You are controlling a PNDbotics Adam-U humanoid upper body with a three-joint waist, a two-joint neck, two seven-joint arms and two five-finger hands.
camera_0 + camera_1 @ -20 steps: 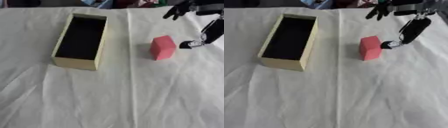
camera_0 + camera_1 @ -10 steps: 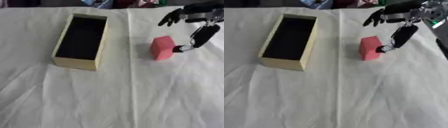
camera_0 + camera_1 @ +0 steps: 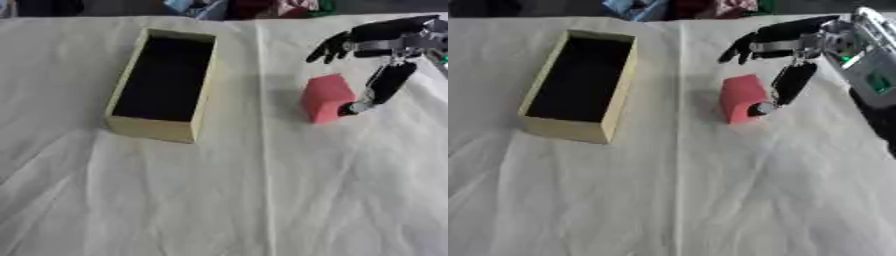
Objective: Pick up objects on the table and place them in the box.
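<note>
Tablecloth [image 3: 262, 190]: block [image 3: 325, 98] against fingers [image 3: 383, 85].

Cloth-covered table [image 3: 262, 200], place unclear

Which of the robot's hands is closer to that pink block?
The right. The right hand reaches in from the upper right, thumb tip at the pink block's right side, fingers spread above it. The left hand shows in neither view.
</note>
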